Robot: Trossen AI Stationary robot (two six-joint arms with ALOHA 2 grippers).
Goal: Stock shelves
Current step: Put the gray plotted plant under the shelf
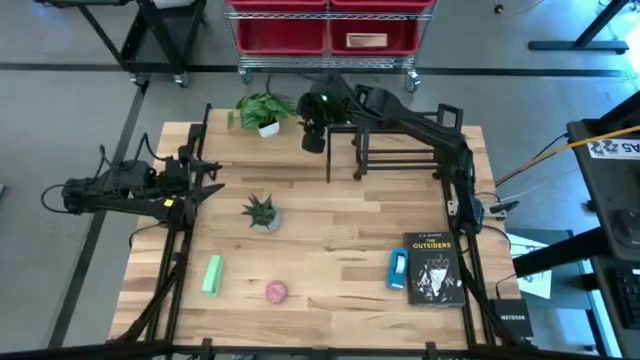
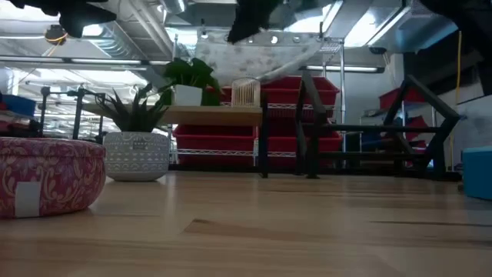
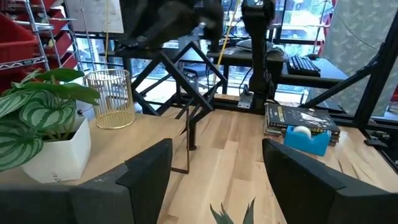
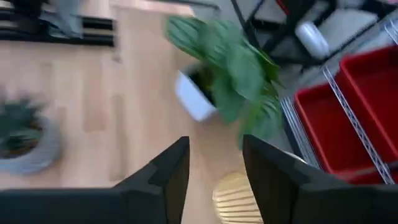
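Observation:
The wood-topped shelf (image 2: 211,115) stands at the table's far left. On its top stand a leafy plant in a white pot (image 1: 265,112) and a gold wire cup (image 2: 246,92). The black rack (image 1: 390,150) stands to its right. My right gripper (image 4: 214,162) hangs open above the gold wire cup (image 4: 236,199), clear of it. My left gripper (image 3: 214,168) waits open at the table's left edge. On the table lie a succulent in a grey pot (image 1: 262,212), a green object (image 1: 212,275), a pink round tin (image 1: 276,291), a blue object (image 1: 398,270) and a dark book (image 1: 435,268).
A wheeled wire cart with red bins (image 1: 330,35) stands just behind the table's far edge. Bare wood lies in the table's middle between the succulent and the book. The right arm (image 1: 440,140) reaches over the black rack.

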